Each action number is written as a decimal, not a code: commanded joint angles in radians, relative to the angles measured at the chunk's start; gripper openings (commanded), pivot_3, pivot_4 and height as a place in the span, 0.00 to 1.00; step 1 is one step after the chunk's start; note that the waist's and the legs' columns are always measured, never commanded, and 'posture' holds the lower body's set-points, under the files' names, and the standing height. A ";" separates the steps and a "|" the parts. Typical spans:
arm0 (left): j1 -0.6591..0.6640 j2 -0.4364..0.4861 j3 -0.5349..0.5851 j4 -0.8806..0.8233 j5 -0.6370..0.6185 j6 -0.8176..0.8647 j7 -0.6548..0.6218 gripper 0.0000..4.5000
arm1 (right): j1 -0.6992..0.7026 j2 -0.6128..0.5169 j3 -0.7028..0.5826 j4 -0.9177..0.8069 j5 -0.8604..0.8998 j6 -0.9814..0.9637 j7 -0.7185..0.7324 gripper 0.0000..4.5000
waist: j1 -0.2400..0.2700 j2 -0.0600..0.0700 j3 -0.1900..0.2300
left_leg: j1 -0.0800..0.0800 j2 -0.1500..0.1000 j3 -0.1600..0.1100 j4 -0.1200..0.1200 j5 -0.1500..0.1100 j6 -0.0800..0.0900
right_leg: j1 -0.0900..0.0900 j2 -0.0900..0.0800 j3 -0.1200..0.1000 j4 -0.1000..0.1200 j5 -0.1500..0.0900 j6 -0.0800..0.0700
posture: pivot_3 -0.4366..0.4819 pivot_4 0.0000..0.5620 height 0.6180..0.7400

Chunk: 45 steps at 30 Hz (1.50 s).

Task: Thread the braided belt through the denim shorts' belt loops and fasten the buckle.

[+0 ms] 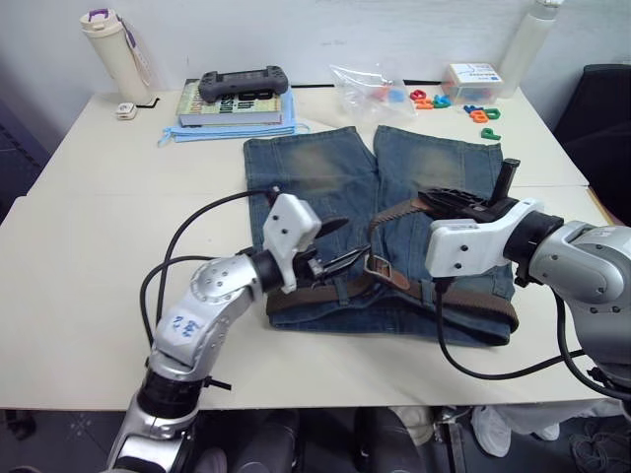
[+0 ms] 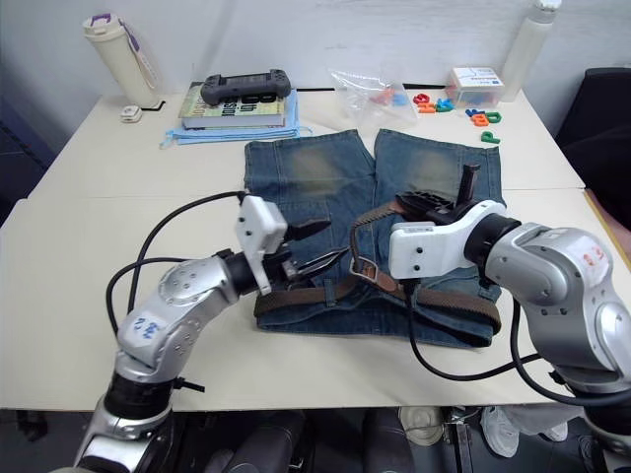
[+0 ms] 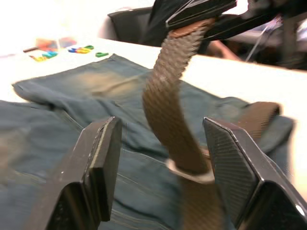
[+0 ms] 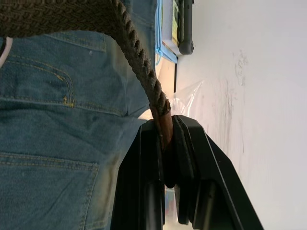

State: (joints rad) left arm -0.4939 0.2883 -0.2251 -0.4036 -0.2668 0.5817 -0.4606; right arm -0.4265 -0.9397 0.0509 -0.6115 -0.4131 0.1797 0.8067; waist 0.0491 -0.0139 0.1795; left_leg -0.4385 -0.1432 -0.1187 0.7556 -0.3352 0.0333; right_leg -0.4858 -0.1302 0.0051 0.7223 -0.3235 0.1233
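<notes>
The braided belt [image 1: 394, 281] lies along the waistband of the denim shorts [image 1: 325, 177], near the desk's [image 1: 79, 246] front edge, its free end arching up from the buckle [image 1: 377, 264]. The right gripper [image 4: 165, 139] is clamped on that tan tip (fingers tight together). The left gripper [image 3: 163, 163], fingers apart, is still short of the rising strap just beside the buckle. Books [image 1: 235, 103] sit toward the far edge.
</notes>
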 commanded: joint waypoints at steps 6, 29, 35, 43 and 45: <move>-0.063 -0.054 -0.084 0.039 0.151 -0.050 0.076 0.67 | -0.021 0.019 0.010 -0.048 -0.039 0.005 0.007 0.00 | 0.001 0.000 0.000 | 0.000 0.000 0.000 0.000 0.000 0.000 | 0.000 0.000 0.000 0.000 0.000 0.000 | 0.48 0.27 0.34; -0.096 -0.167 -0.073 0.123 0.170 -0.065 0.083 0.01 | -0.022 0.078 0.026 -0.052 -0.067 0.021 0.013 0.00 | 0.000 0.000 0.000 | 0.000 0.000 0.000 0.000 0.000 0.000 | 0.000 0.000 0.000 0.000 0.000 0.000 | 0.48 0.27 0.34; -0.080 -0.188 -0.046 0.129 0.147 -0.058 0.081 0.01 | -0.026 0.099 0.027 -0.061 -0.065 0.055 0.019 0.00 | 0.000 0.000 0.000 | 0.000 0.000 0.000 0.000 0.000 0.000 | 0.000 0.000 0.000 0.001 0.000 0.000 | 0.48 0.27 0.34; -0.042 -0.236 0.012 0.121 0.063 -0.046 0.061 0.00 | -0.042 0.152 0.013 -0.081 -0.045 0.132 0.013 0.38 | -0.001 0.000 0.000 | 0.000 0.000 0.000 0.000 0.000 0.000 | -0.001 0.000 0.000 0.001 0.000 0.000 | 0.48 0.27 0.34; -0.032 -0.239 0.021 0.119 0.047 -0.039 0.060 0.00 | -0.044 0.160 0.014 -0.088 -0.051 0.153 0.012 0.62 | 0.000 0.000 0.000 | 0.000 0.000 0.000 0.000 0.000 0.000 | -0.001 0.000 0.000 0.001 0.000 0.000 | 0.48 0.27 0.34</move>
State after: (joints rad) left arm -0.5309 0.0570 -0.2235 -0.2436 -0.1933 0.5508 -0.3965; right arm -0.4549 -0.7803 0.0924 -0.6618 -0.4648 0.3148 0.8221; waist 0.0487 -0.0141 0.1796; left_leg -0.4384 -0.1432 -0.1189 0.7560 -0.3349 0.0329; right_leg -0.4863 -0.1298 0.0050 0.7231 -0.3234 0.1235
